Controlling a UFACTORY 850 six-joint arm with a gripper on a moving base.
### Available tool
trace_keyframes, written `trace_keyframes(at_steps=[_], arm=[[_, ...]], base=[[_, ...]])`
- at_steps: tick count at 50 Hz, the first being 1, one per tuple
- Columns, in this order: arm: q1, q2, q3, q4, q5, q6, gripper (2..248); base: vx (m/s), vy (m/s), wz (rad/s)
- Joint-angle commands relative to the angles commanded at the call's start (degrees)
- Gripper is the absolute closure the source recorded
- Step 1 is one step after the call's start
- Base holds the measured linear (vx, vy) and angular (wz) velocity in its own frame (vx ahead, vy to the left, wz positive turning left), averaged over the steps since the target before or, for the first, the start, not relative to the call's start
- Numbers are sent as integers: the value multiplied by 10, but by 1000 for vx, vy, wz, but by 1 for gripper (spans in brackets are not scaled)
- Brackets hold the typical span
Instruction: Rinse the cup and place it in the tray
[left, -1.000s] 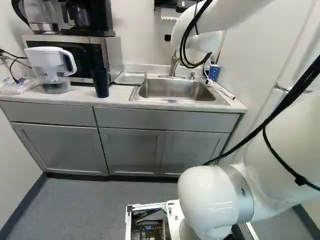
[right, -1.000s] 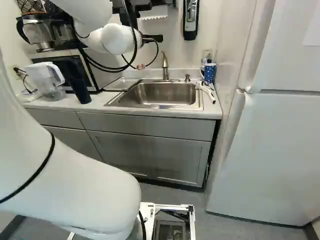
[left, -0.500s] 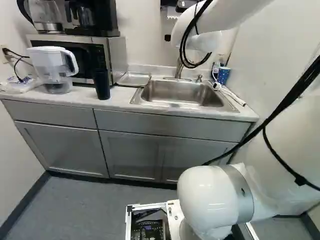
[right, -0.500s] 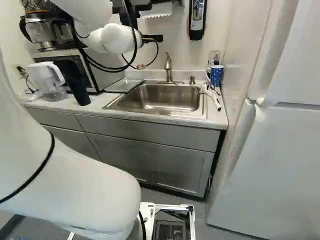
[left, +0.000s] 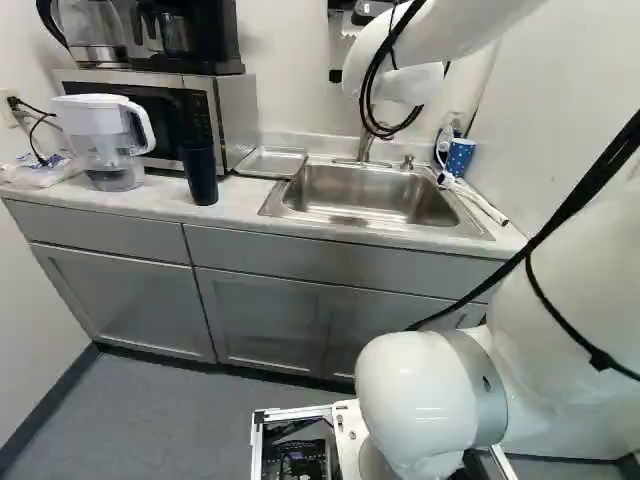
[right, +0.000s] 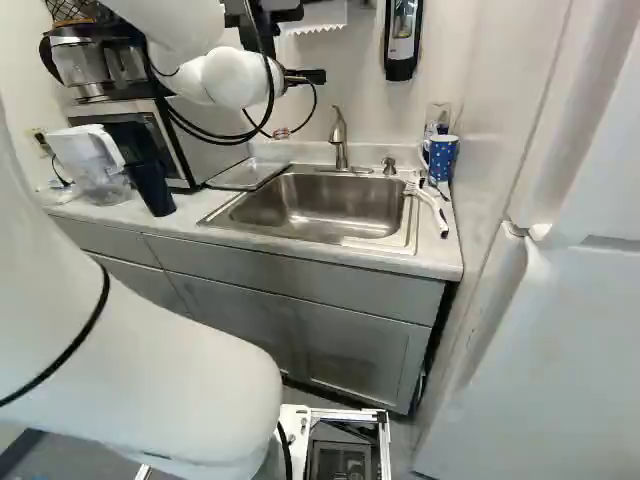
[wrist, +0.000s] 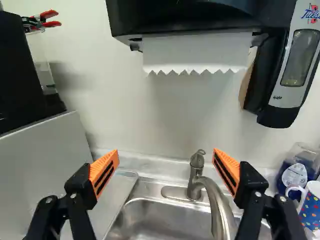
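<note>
At the sink (right: 320, 222), base (left: 346, 435) is shifting, likely lining up polka-dot mug (right: 441, 158) right of sink; claw (wrist: 166, 155) is hanging empty, fingers apart.

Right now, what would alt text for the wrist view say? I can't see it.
Open, empty pincer facing the steel sink and faucet, with the dotted blue cup past one finger and a metal tray past the other; paper towels hang on the wall ahead.
</note>
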Motion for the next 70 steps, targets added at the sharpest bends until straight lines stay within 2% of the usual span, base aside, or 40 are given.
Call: trace_keyframes(at_steps=[26, 40, 53, 70], arm=[[0, -1, -1, 0, 0, 0, 3], [0, -14, -13, 0, -3, 0, 3], [1, -33, -29, 0, -20, 0, 3], [1, -62, -57, 0, -63, 0, 3]], base=[[20, -5, -1], [0, 0, 0], [0, 0, 0], [0, 0, 0]])
